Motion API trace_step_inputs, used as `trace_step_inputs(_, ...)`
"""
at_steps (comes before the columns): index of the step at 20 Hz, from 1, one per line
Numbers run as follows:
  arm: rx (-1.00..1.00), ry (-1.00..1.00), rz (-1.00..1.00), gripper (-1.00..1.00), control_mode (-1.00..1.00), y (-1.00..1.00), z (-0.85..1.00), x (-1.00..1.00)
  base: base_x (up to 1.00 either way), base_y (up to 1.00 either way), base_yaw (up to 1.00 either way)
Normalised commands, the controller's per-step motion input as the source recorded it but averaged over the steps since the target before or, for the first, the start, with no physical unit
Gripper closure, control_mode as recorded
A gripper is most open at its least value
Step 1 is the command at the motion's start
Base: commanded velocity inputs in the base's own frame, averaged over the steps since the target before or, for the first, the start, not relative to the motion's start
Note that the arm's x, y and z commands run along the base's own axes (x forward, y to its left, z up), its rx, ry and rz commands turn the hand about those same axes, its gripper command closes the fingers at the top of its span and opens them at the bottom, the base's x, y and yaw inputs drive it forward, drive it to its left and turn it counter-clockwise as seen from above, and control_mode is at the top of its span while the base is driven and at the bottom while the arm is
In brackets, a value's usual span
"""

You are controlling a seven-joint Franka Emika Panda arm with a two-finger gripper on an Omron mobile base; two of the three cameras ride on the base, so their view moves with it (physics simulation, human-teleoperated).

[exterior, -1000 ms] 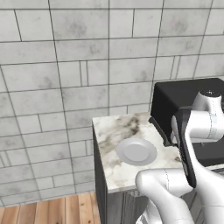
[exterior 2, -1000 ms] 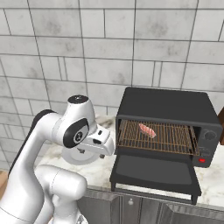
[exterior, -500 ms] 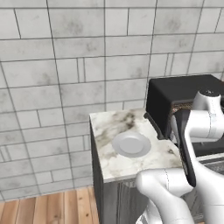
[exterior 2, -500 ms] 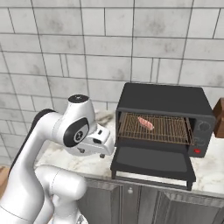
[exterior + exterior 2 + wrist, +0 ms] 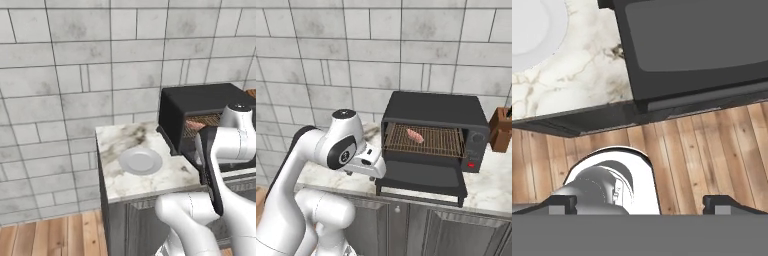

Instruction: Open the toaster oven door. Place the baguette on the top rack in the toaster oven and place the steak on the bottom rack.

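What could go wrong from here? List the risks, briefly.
1. The steak lies on a rack low in the toaster oven; if that is not the bottom rack, it is on the wrong one.
2. The toaster oven door hangs open past the counter edge, with the open gripper close by; a careless swing may knock it.
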Motion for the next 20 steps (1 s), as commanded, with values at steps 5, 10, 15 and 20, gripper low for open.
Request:
trace_step_inputs(5, 0.00, 0.00, 0.00, -1.00, 1.00, 0.00, 0.00, 0.00, 0.14, -0.71, -0.07)
trace_step_inputs(10, 0.00, 0.00, 0.00, -1.00, 1.00, 0.00, 0.00, 0.00, 0.11, -0.74, -0.07)
trace_step_inputs(15, 0.00, 0.00, 0.00, -1.00, 1.00, 0.00, 0.00, 0.00, 0.20, -0.72, -0.07)
trace_step_inputs(20, 0.00, 0.00, 0.00, -1.00, 1.00, 0.00, 0.00, 0.00, 0.32, -0.69, -0.04)
